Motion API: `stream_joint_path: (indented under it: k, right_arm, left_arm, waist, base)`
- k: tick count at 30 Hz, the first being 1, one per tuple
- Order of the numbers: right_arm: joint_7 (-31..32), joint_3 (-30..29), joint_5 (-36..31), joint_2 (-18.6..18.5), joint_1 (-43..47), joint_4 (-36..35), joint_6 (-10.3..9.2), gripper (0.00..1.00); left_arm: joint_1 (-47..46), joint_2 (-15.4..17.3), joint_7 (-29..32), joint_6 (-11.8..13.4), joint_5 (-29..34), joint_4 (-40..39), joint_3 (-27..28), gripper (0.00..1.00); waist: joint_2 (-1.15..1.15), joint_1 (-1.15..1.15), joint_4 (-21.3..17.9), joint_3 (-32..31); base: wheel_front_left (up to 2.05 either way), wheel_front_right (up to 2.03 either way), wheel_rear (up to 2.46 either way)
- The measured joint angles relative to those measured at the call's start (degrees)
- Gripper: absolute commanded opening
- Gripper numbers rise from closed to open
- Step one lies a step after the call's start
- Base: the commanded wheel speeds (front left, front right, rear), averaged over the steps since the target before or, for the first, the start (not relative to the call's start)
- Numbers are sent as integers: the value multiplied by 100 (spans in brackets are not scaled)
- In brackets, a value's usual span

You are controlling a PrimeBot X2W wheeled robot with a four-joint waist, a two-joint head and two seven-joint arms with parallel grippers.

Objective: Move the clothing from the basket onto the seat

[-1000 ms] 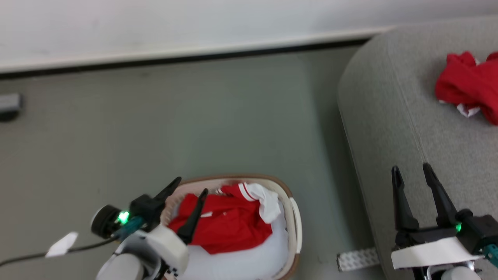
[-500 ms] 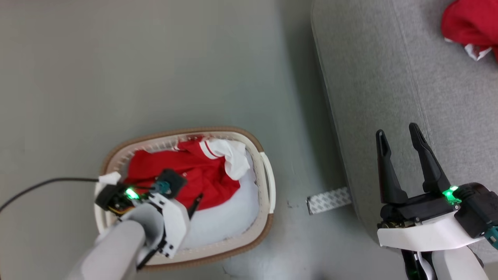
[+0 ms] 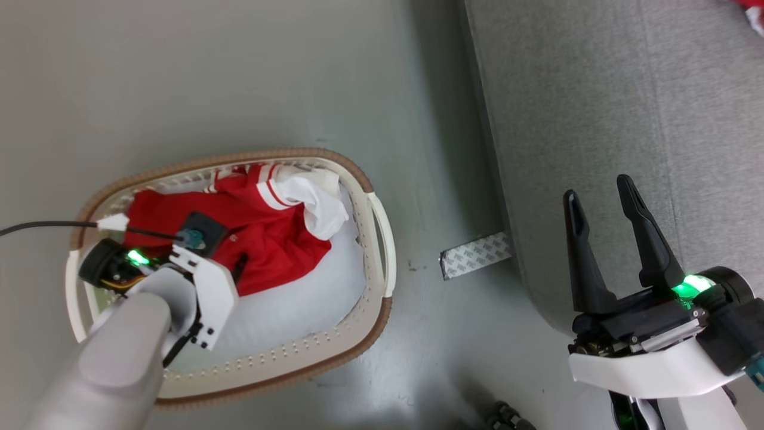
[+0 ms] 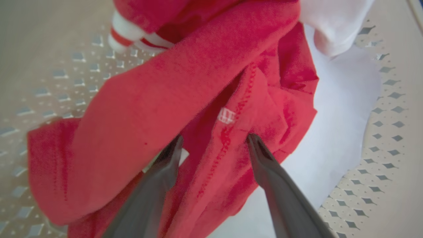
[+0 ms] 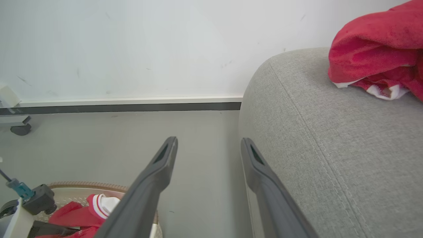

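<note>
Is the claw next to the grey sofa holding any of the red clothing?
No, the right gripper stands open and empty at the edge of the seat, with only grey fabric showing between its jaws.

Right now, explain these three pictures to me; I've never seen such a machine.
This is a wheeled robot with two arms, each ending in a two-fingered gripper. The head view looks down from its head; the other two come from cameras on its wrists, looking along each gripper. On the floor stands a basket holding a red garment. The left gripper reaches into it, open, fingers either side of a fold, nothing pinched yet. The right gripper hangs open and empty by the sofa, where another red garment lies.
</note>
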Motion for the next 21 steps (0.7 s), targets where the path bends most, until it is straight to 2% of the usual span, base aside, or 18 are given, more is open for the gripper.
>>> stream_joint_path:
  k: [5,6,7,14,21]
  right_arm:
    - [1,57,-221,2,86,-185,0,100]
    - [1,52,-245,2,119,-211,0,100]
    - [1,46,-269,1,139,-230,0,100]
    - [0,-55,-277,2,135,-198,0,100]
    - [1,-135,-305,5,94,140,0,100]
  left_arm:
    - [-117,-13,-267,-9,-79,344,12,100]
    - [-136,-14,-301,-20,-132,414,8,44]
    - [-144,-14,-354,-25,-179,486,-11,0]
    - [-193,-126,-848,-47,-426,523,-477,0]
    - [-125,-285,-1243,-48,-1138,197,-944,0]
  waist:
    - [0,0,150,170]
    - [0,0,187,192]
    - [0,0,223,210]
    - [0,0,398,84]
    - [0,-1,629,-467]
  base:
    - [18,18,18]
    - [5,5,5]
    - [0,0,0]
    - [0,0,0]
    - [0,0,0]
